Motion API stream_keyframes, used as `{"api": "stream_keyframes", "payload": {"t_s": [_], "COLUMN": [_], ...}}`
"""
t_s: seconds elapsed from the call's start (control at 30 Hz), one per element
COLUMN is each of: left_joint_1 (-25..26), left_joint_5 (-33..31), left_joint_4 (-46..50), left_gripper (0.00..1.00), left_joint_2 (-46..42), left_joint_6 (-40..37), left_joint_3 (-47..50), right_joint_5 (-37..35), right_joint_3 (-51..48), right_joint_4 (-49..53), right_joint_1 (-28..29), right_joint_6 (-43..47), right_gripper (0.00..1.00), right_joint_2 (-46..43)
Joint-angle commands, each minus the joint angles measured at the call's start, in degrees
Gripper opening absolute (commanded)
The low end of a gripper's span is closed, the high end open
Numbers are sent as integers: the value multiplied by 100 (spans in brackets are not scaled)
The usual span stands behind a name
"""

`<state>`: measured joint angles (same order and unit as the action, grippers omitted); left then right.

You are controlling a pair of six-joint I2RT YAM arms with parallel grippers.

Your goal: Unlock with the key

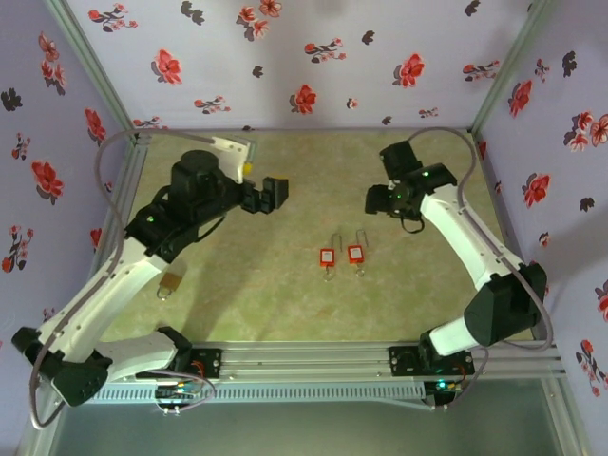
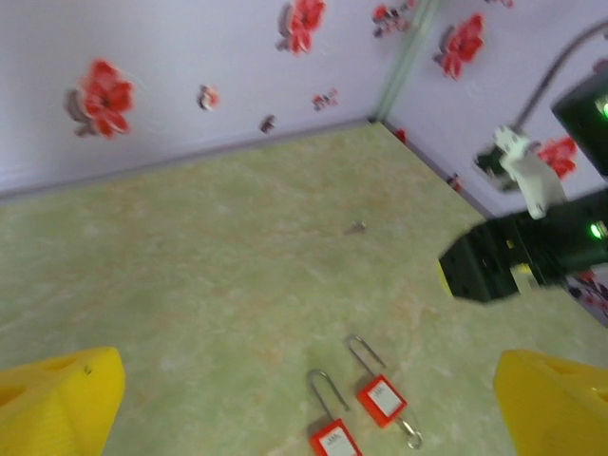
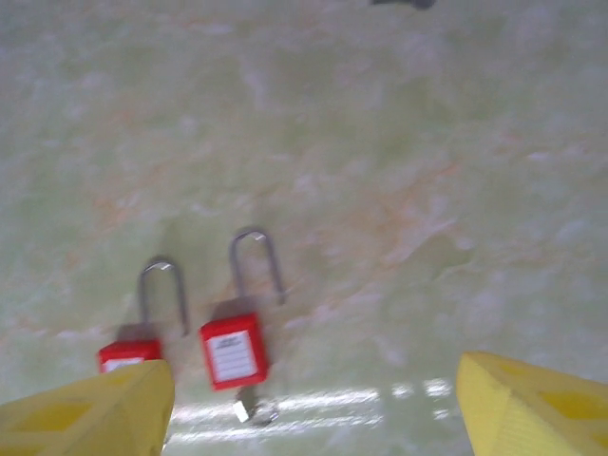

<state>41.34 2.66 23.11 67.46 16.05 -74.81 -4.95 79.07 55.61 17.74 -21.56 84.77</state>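
My surroundings
Brass padlock (image 1: 169,283) at eight o'clock on the green table (image 1: 285,309); floral walls (image 1: 313,76) from nine through three.

Left arm (image 1: 104,294): base at table (image 1: 285,304) near edge, elbow by left edge, forearm angled inward toward far edge. Left gripper (image 1: 274,195) above table, fingers (image 2: 59,399) wide apart. Right arm (image 1: 465,233) mirrors it along right edge. Right gripper (image 1: 377,200) likewise spread wide.

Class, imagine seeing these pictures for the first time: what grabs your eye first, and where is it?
A red padlock and a second red padlock lie side by side at the middle of the pale green table. The left gripper and right gripper hang open beyond them, and a brass padlock sits beside the left arm.
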Motion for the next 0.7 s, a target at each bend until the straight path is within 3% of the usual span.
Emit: {"api": "stream_keyframes", "payload": {"t_s": [0.0,0.17,0.27,0.67], "left_joint_1": [306,710,781,797], "left_joint_5": [186,358,441,481], "left_joint_4": [-165,-740,-888,-806], "left_gripper": [100,100,98,98], "left_joint_2": [463,1045,1350,1979], "left_joint_6": [255,661,975,1023], "left_joint_3": [-202,-98,-146,-452], "right_joint_5": [132,595,864,1146], "right_joint_3": [-16,480,961,2410], "right_joint_4": [-520,-1026,-1143,-1185], "right_joint_1": [-573,-1404,-1627,-1799], "right_joint_6": [1367,2132,2282,2359], "right_gripper": [75,62,53,51], "right_joint_2": [395,1579,2308,4066]}}
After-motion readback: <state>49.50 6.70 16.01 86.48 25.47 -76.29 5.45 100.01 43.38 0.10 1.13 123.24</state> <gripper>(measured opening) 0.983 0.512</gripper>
